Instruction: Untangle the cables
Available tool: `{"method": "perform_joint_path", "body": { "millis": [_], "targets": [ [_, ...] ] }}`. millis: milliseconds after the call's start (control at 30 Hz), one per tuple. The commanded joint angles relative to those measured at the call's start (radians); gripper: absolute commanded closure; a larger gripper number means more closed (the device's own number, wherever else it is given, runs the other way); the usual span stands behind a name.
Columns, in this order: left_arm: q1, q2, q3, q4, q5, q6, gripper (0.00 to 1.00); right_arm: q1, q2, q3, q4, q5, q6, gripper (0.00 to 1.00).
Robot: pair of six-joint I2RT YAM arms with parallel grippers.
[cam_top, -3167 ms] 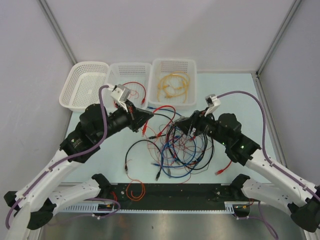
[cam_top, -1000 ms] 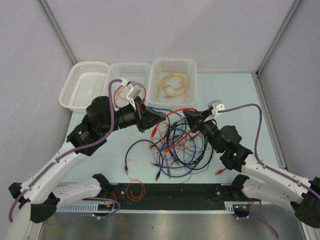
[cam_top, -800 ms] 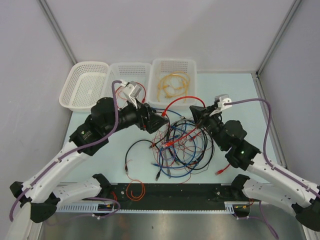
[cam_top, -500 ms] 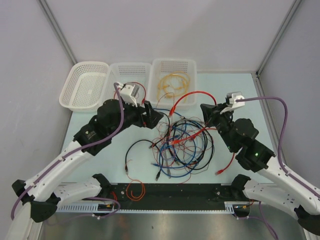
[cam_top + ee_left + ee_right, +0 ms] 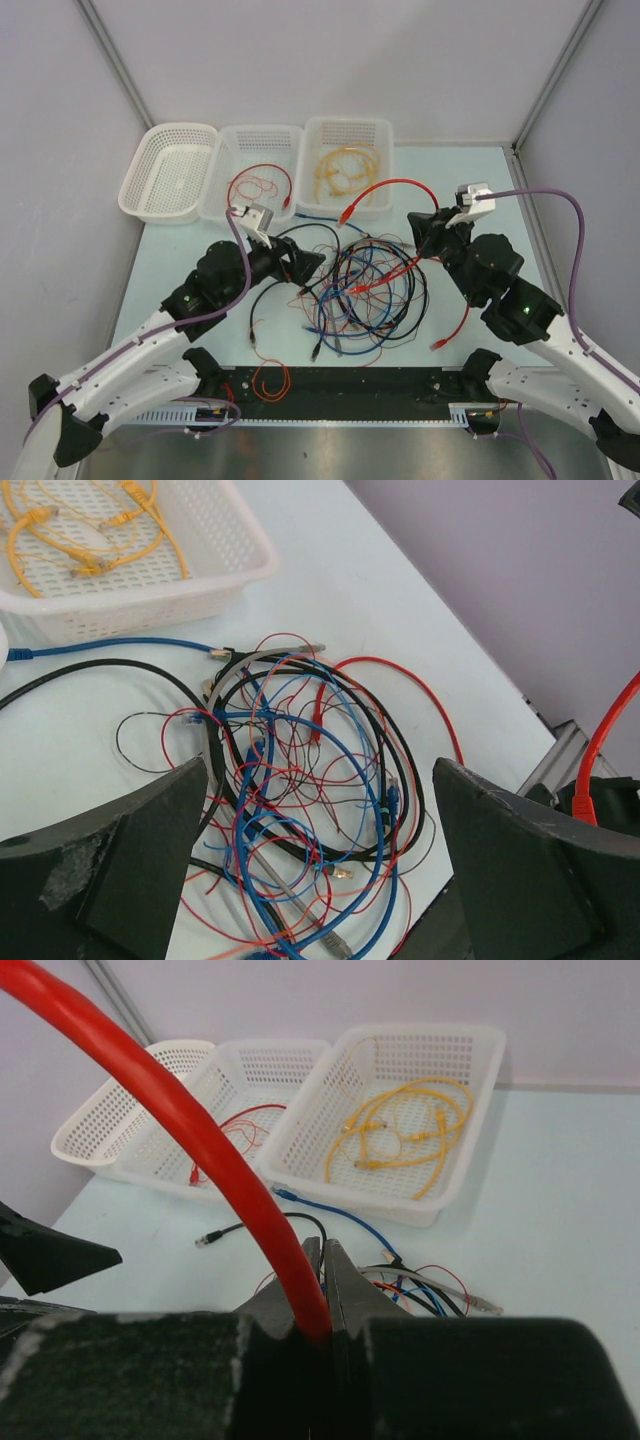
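Observation:
The cables lie in a loose tangle of blue, black, red and orange at the table's middle, also seen in the left wrist view as the cables. My right gripper is shut on a thick red cable, which arcs up and left over the tangle's far side. In the right wrist view the red cable rises from the pinched right gripper. My left gripper stands open at the tangle's left edge, holding nothing. Its fingers frame the heap below.
Three white baskets stand at the back: an empty one, one holding a thin red wire, one holding yellow cables. A black cable loops left of the tangle. An orange loop lies by the near rail.
My left gripper has opened and moved down. The right arm has swung right and back with the red cable, pulling its arc out over the tangle.

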Motion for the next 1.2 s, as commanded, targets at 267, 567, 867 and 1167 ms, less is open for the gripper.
{"method": "perform_joint_path", "body": {
  "millis": [267, 567, 867, 1167],
  "targets": [
    [0.001, 0.009, -0.034, 0.097, 0.210, -0.010, 0.00, -0.002, -0.002, 0.059, -0.088, 0.015, 0.049, 1.00],
    [-0.050, 0.229, -0.051, -0.010, 0.294, 0.005, 0.11, -0.010, 0.008, 0.055, -0.168, 0.028, 0.069, 1.00],
    [-0.230, 0.453, 0.050, 0.191, 0.305, 0.003, 0.10, -0.076, -0.048, 0.048, -0.151, 0.012, 0.178, 1.00],
    [-0.262, 0.728, 0.165, 0.278, 0.434, 0.032, 0.22, -0.182, -0.096, 0.050, -0.200, -0.049, 0.242, 1.00]
  ]
}}
